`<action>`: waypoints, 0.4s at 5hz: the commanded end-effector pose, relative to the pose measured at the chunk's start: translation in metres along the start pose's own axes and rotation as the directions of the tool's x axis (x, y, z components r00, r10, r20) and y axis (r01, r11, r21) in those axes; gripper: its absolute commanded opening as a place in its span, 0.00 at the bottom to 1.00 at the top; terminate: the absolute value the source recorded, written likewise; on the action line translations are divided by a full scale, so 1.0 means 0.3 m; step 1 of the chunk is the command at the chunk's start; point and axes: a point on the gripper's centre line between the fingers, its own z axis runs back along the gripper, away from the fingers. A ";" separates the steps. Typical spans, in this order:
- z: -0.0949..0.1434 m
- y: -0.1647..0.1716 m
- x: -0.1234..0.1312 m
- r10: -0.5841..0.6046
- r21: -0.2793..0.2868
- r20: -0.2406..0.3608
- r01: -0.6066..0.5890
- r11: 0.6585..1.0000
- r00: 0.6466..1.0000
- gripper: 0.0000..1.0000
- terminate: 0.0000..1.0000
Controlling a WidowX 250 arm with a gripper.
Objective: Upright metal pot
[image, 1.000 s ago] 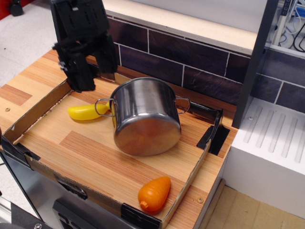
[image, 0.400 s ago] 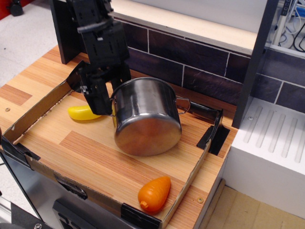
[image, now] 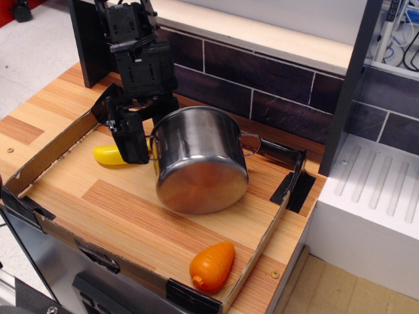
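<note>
One black robot gripper point(image: 134, 140) stands at the left rim of the shiny stainless-steel pot point(image: 200, 160); whether its jaws grip cannot be told. That pot lies tipped, flat base forward, inside the shallow cardboard tray point(image: 55, 140). No writing is legible. Bare wood separates it from the orange toy carrot point(image: 213, 266).

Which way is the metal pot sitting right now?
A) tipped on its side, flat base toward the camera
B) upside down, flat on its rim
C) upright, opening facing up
A: the metal pot lies tipped, its round flat base facing the camera and the rim end pointing away toward the back.
</note>
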 end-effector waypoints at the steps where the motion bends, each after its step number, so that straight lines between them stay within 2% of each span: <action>1: 0.046 -0.004 0.012 -0.077 0.030 -0.033 0.078 0.997 0.997 0.00 0.00; 2: 0.051 0.011 0.009 -0.085 0.047 -0.042 0.086 0.995 0.996 0.00 0.00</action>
